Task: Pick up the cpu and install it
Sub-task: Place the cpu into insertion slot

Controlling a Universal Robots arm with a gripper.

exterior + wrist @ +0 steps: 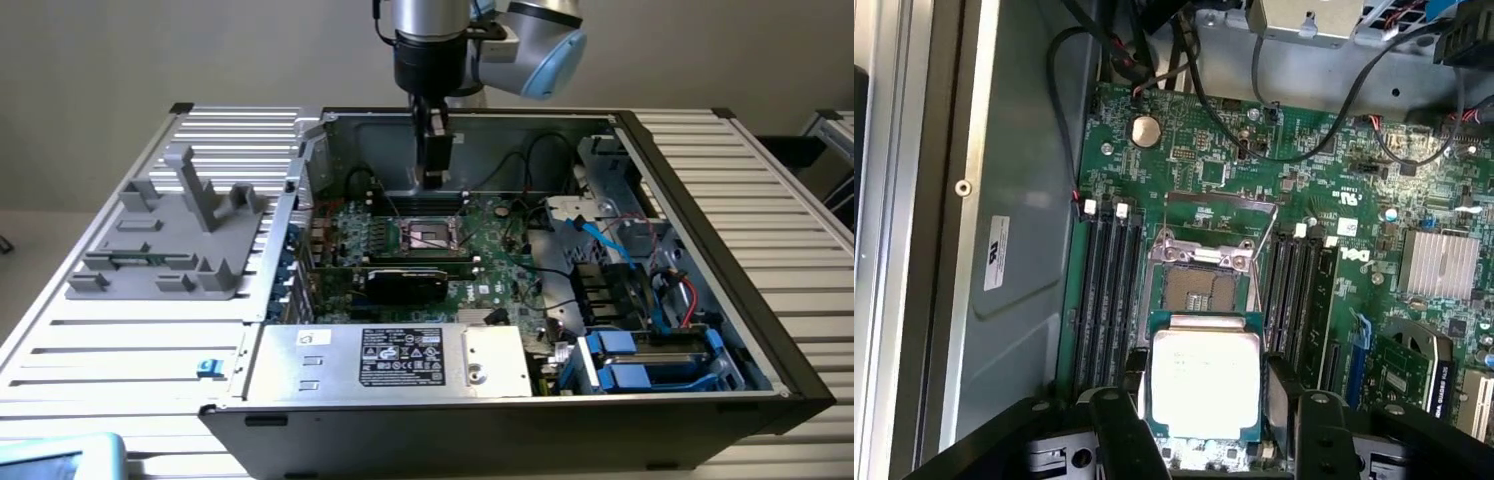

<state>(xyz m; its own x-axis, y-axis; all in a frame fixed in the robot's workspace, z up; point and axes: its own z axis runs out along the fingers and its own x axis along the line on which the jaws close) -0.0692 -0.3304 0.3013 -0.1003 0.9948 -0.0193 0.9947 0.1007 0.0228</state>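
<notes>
The cpu [1204, 385], a flat square chip with a silver-grey top and a green-tan edge, sits between my gripper's [1204, 398] two dark fingers [1126, 430], which are shut on its sides. It hangs above the green motherboard [1324, 170], just short of the open socket [1199, 285] with its raised metal frame. In the exterior view my gripper [431, 180] points straight down inside the open computer case, a little above and behind the socket [430, 236].
Memory slots [1104, 280] flank the socket on both sides. A black card [404, 283] lies in front of the socket, then the power supply [387, 360]. Cables and blue drive bays [641, 365] fill the case's right side. A grey fixture [180, 235] stands at the exterior view's left.
</notes>
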